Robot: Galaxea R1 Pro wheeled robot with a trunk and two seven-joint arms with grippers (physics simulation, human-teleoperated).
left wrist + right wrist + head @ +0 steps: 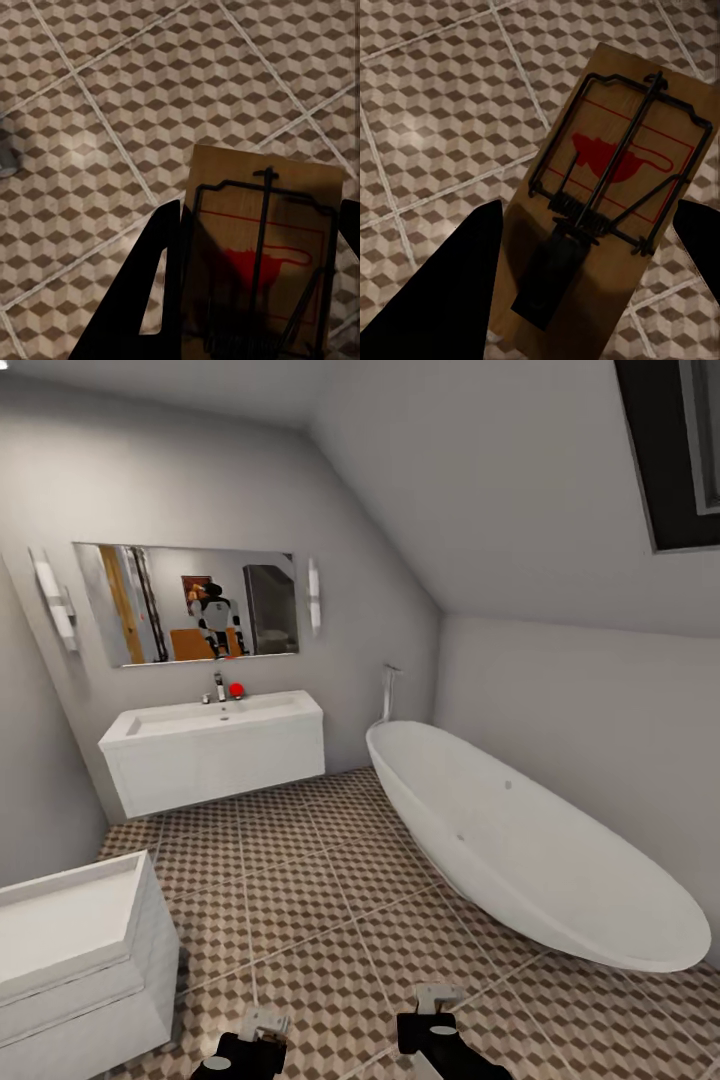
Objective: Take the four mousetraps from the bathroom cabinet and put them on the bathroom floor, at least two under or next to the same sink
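I count two mousetraps, one per gripper; my left gripper (251, 300) is clamped on one mousetrap (259, 255), my right gripper (585, 292) on the other mousetrap (615, 187), both above the bathroom floor (330, 920); the head view alone adds one sink and one bathtub (530, 840)

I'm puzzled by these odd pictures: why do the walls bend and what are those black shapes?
Head view: wide-angle lens curves the white oval bathtub and walls. Left wrist view: the black shapes are unlit claw fingers shading the tan wooden mousetrap. Right wrist view: same silhouettes, soft glare on the cube-patterned floor tiles.
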